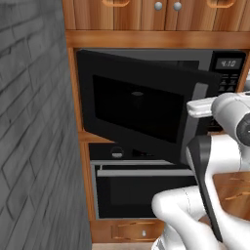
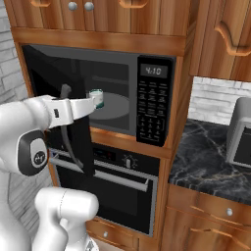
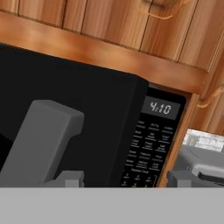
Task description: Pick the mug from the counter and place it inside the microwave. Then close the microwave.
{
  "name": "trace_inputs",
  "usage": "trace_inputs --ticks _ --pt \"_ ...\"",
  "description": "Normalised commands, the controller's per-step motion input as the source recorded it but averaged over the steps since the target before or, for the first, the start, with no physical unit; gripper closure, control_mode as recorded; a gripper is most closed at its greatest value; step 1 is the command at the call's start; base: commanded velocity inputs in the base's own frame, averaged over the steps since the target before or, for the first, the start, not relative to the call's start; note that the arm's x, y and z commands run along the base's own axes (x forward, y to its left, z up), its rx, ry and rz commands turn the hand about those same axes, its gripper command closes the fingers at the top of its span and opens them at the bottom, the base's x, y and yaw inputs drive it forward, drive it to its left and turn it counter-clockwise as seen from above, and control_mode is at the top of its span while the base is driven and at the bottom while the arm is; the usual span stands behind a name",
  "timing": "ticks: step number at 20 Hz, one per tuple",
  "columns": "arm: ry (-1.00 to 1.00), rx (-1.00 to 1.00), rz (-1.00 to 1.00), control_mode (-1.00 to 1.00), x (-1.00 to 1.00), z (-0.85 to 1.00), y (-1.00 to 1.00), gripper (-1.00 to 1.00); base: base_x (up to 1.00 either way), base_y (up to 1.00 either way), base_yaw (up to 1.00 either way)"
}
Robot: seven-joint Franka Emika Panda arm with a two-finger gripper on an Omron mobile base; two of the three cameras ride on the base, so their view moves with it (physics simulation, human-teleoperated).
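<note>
The microwave (image 2: 152, 98) sits in a wooden cabinet with its door (image 1: 141, 112) swung partly open on the left hinge. Inside it, the white mug (image 2: 97, 98) with a teal rim stands upright on the left part of the grey turntable (image 2: 117, 105). My gripper (image 3: 124, 180) is open with nothing between its fingers. It is held just outside the door's free edge, close to the grey door handle (image 3: 41, 140). The keypad and the clock display (image 3: 161, 107) reading 4:10 lie to the right of it. In the left base view my white hand (image 1: 205, 106) is at the door's right edge.
A black oven (image 2: 112, 181) with a bar handle sits directly below the microwave. To the right lies the black marble counter (image 2: 206, 157), and a silver-grey toaster oven (image 2: 240, 132) stands on it. A grey brick wall (image 1: 34, 127) closes the left side. Wooden cupboards hang above.
</note>
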Motion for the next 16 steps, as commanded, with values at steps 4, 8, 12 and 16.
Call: trace_inputs --ticks 4,8,12,16 --pt "0.0 0.0 0.0 -1.0 0.32 0.0 -0.03 -1.0 0.0 0.0 0.0" --pt "0.0 0.0 0.0 -1.0 0.24 0.0 0.0 -1.0 0.0 0.0 0.0" --pt "0.0 0.0 0.0 -1.0 0.33 -0.06 -0.03 -1.0 0.0 0.0 0.0" --pt "0.0 0.0 0.0 -1.0 0.35 -0.03 -0.01 -1.0 0.0 0.0 0.0"
